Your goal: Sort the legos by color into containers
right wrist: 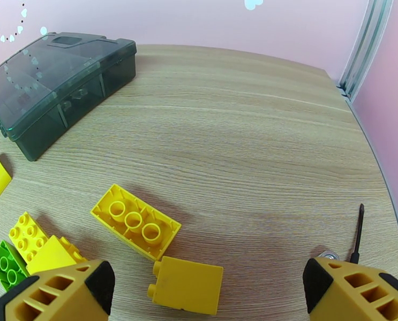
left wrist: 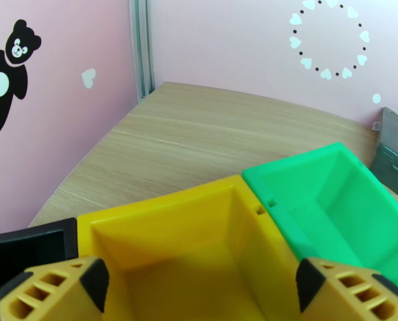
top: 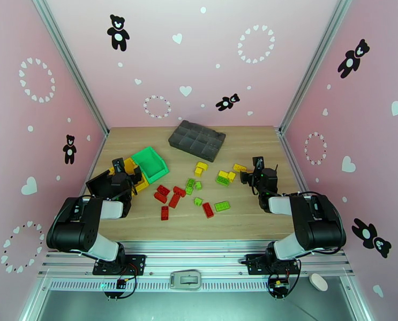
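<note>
Now, the right gripper [right wrist: 205, 282] hangs spread wide and empty over a tipped yellow brick [right wrist: 187, 284]; an upside-down yellow brick [right wrist: 135, 221] lies just beyond, toward the grey compartment case [right wrist: 54, 86]. I'd take the tipped one: drop straight, close across its flat faces, and lift clear of its neighbour. The left gripper [left wrist: 200, 282], equally wide and holding nothing, hovers over the yellow bin [left wrist: 188, 247], which sits against the green bin [left wrist: 338, 199] on the case's side and the black bin [left wrist: 27, 247] opposite. A small screwdriver [right wrist: 358, 234], well apart from the case, blocks nothing.
</note>
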